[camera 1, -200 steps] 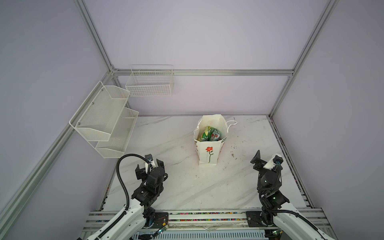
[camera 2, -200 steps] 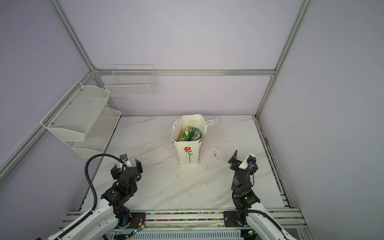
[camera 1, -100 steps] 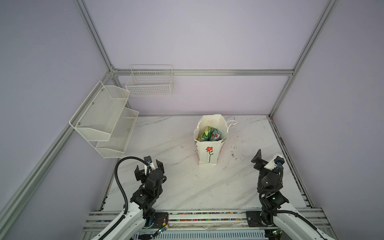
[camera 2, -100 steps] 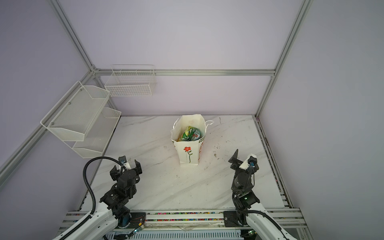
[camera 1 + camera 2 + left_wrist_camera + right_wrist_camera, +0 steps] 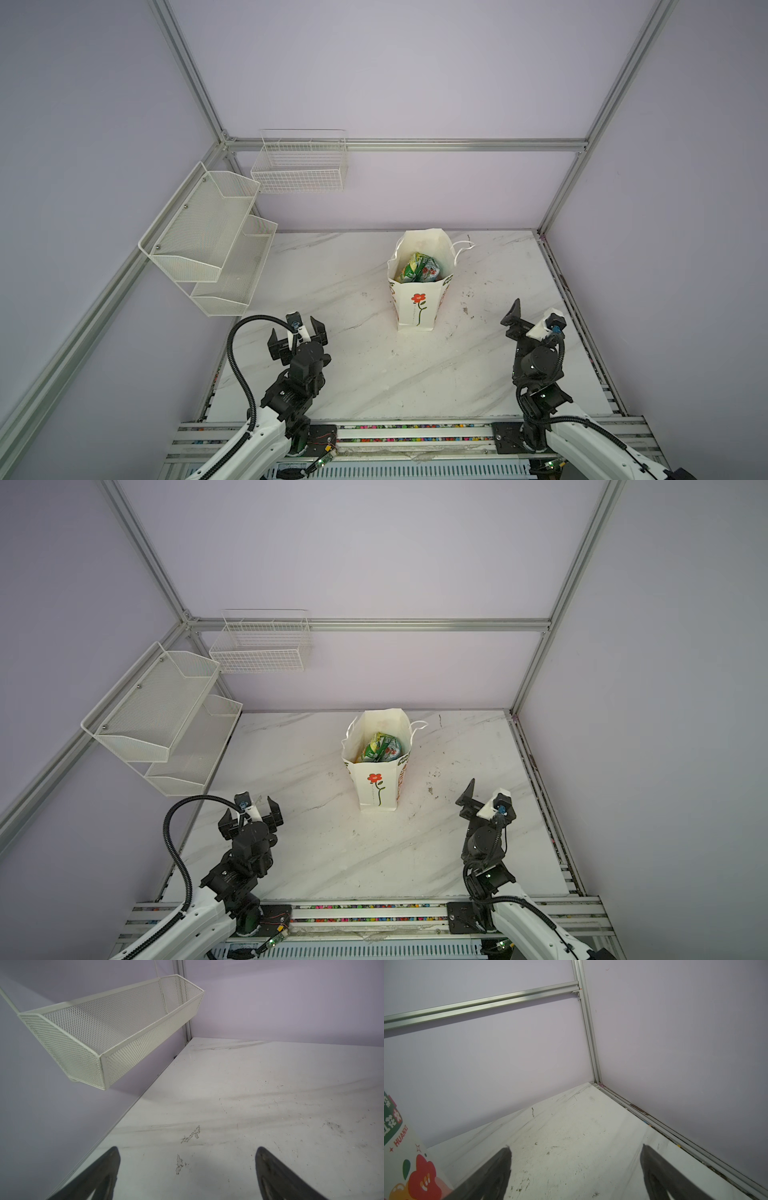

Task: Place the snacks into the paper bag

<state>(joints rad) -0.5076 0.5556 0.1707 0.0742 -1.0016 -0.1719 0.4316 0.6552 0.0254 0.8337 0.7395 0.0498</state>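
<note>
Nearest you, at the lower left of both top views, the left gripper (image 5: 296,334) has its jaws spread wide. Its wrist view shows the left gripper (image 5: 187,1151) with only scuffed marble tabletop (image 5: 249,1095) between the two dark fingers.

At the lower right, the right gripper (image 5: 534,318) is tipped upward. In its wrist view the right gripper (image 5: 576,1148) is just as wide apart, over bare tabletop.

Past both arms, a little right of the frame's centre, the paper bag (image 5: 415,307) stands upright on the tabletop (image 5: 365,374), well apart from either gripper. It is white, and its near face carries a red flower on a thin green stem. The side panel has red and green print. The right wrist view catches that panel of the paper bag (image 5: 402,1157): a green block with white characters, "HUANXI" in red, a red flower and an orange shape below.

The mouth of the bag gapes open, and a white cord handle (image 5: 463,249) droops over its right edge. Inside, you can see the snacks (image 5: 419,269) bunched together: a glossy green-yellow packet on top, with teal and a spot of red beside it. The same pile of snacks (image 5: 380,749) shows in both top views; you cannot count the separate packets.

Farther off at the left, a white two-tier mesh shelf (image 5: 208,237) hangs on the side wall, and a white wire basket (image 5: 299,170) hangs on the back wall.
</note>
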